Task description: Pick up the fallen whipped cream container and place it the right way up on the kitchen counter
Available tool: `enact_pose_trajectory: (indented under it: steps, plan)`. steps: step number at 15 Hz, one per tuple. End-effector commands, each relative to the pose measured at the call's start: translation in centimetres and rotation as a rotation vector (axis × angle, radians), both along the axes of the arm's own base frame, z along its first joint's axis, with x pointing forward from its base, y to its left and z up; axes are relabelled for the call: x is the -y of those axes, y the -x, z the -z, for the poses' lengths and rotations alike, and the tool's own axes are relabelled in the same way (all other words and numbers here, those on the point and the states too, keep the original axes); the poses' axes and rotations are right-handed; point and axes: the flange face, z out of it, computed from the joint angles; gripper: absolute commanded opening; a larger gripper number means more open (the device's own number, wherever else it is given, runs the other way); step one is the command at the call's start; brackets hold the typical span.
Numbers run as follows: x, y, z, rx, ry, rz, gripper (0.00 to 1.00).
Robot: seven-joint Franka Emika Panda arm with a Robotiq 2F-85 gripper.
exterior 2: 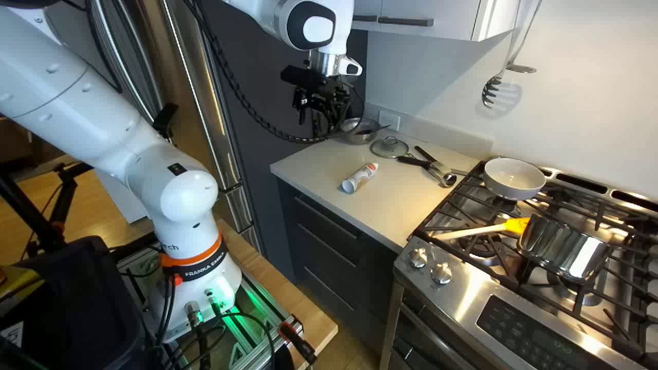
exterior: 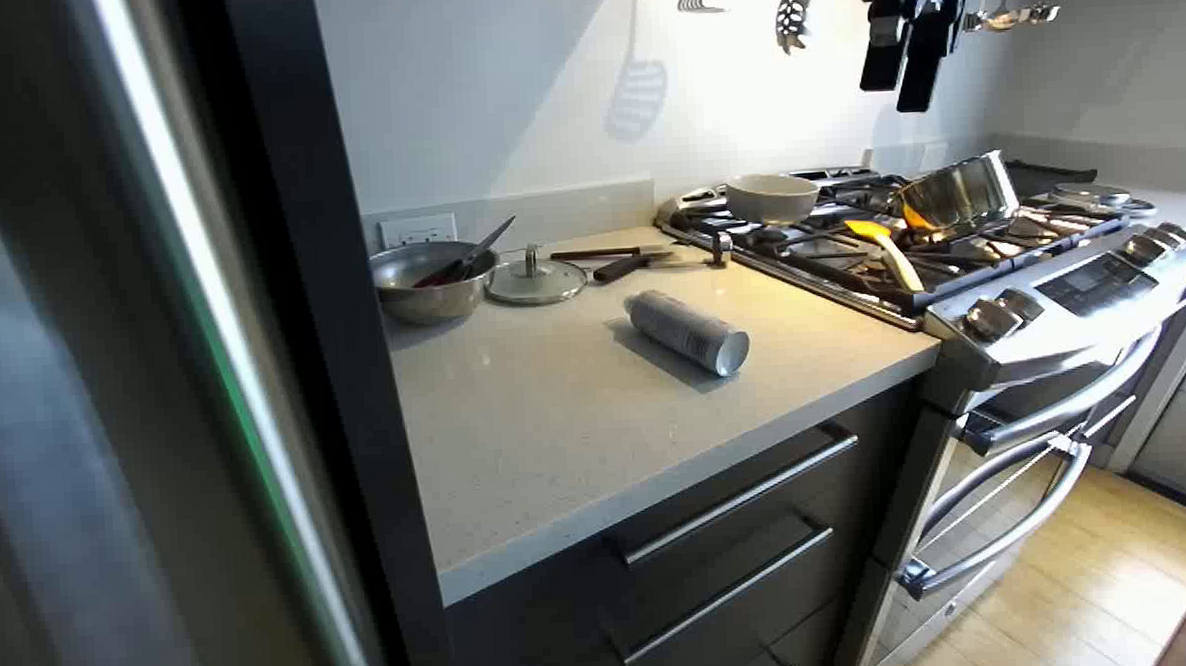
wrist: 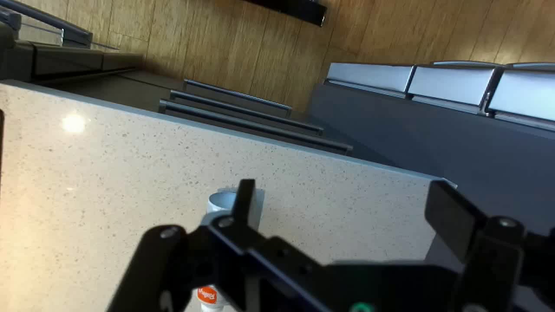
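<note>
The whipped cream container lies on its side on the kitchen counter [exterior: 537, 416], in both exterior views [exterior: 688, 332] [exterior 2: 360, 178]. Its base points toward the front edge and its narrow cap toward the back wall. In the wrist view the can [wrist: 207, 294] shows only partly, its middle hidden behind a black finger; its orange label shows at the bottom. My gripper [exterior 2: 320, 121] hangs well above the counter on the fridge side, apart from the can. In the wrist view its fingers [wrist: 340, 199] are wide apart with only bare counter [wrist: 130, 173] between them.
A metal bowl [exterior: 436, 295], a glass lid [exterior: 536, 280] and dark-handled utensils [exterior 2: 426, 163] lie behind the can. The gas stove [exterior 2: 462, 293] adjoins the counter, bearing a white bowl [exterior 2: 514, 180], a tilted pot [exterior 2: 563, 246] and a yellow spatula [exterior 2: 515, 224]. A dark fridge panel [exterior 2: 262, 103] borders the opposite end.
</note>
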Motion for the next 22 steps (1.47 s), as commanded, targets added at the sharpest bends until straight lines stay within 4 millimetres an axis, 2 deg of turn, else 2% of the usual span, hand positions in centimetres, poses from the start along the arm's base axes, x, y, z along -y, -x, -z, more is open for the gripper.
enact_pose_trajectory:
  steps: [1, 6, 8, 12, 17, 22]
  plan:
    - [0.0, 0.0, 0.0, -0.001, 0.000, 0.000, 1.00]
    - [0.0, 0.0, 0.0, -0.001, 0.000, 0.000, 1.00]
    - [1.1, -1.3, 1.0, -0.025, 0.057, 0.052, 1.00]
    - [2.7, -5.5, 3.6, -0.024, 0.186, 0.067, 1.00]
    - [1.7, -11.5, 8.7, -0.114, 0.116, 0.060, 1.00]
    - [0.8, -17.3, 12.2, -0.216, 0.139, 0.044, 1.00]
